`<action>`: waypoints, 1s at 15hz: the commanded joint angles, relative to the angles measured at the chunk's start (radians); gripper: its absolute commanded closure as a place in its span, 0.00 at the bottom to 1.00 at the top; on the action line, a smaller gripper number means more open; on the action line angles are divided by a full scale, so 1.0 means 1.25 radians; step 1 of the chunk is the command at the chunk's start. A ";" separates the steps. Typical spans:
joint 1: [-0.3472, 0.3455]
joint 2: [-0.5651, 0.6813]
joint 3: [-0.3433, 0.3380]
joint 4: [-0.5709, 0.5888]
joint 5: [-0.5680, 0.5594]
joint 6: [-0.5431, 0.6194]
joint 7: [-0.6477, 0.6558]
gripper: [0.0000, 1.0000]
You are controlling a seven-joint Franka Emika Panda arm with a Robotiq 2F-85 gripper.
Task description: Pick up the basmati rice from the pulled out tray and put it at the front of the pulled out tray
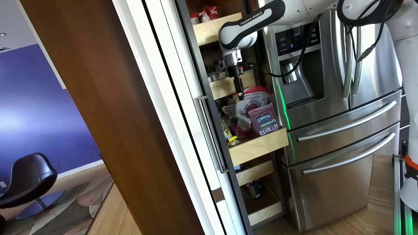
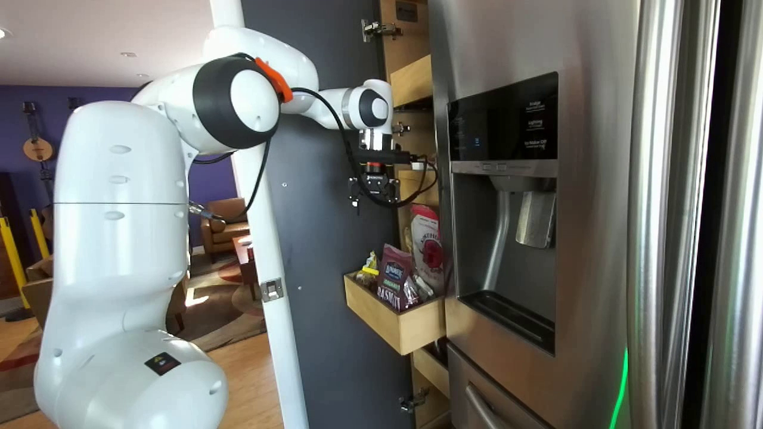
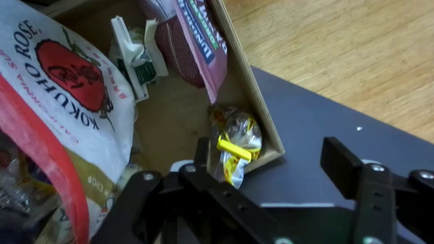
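In an exterior view, your gripper (image 1: 241, 94) points down above the pulled-out drawer (image 1: 259, 147), overlapping the big white bag (image 1: 251, 107) from this angle; it shows nearly edge-on, so you cannot tell its spread from here. The rice bag (image 1: 264, 119) stands in the drawer just behind the front wall, label outward, with the white bag farther back. A steel fridge (image 1: 321, 189) stands just beside the drawer. In an exterior view, your arm (image 2: 119, 250) reaches past a dark cupboard door (image 2: 325, 238), and the gripper's two sides stand apart, well above the drawer. Here the rice bag is roughly upright at the drawer's front, clear of the gripper. In the wrist view, your two black fingers (image 3: 340, 169) are spread wide and hold nothing. Below the gap you see a drawer corner and part of the cupboard door; a clear packet (image 3: 244, 130) with a yellow clip (image 3: 234, 149) on it sits in that corner. The rice bag shows at the top of this view, along the drawer wall, well apart from the fingers, with a folded packet (image 3: 145, 72) near it and the white bag filling the left side. Past the drawer lies the wood floor (image 3: 339, 51).
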 commanded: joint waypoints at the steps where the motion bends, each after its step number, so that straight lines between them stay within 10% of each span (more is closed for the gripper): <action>1: 0.036 -0.072 0.009 -0.108 -0.026 0.172 0.136 0.00; 6: 0.072 -0.126 0.008 -0.198 -0.161 0.360 0.335 0.00; 11: 0.070 -0.153 0.002 -0.226 -0.377 0.308 0.530 0.00; 15: 0.067 -0.128 0.004 -0.194 -0.355 0.317 0.504 0.00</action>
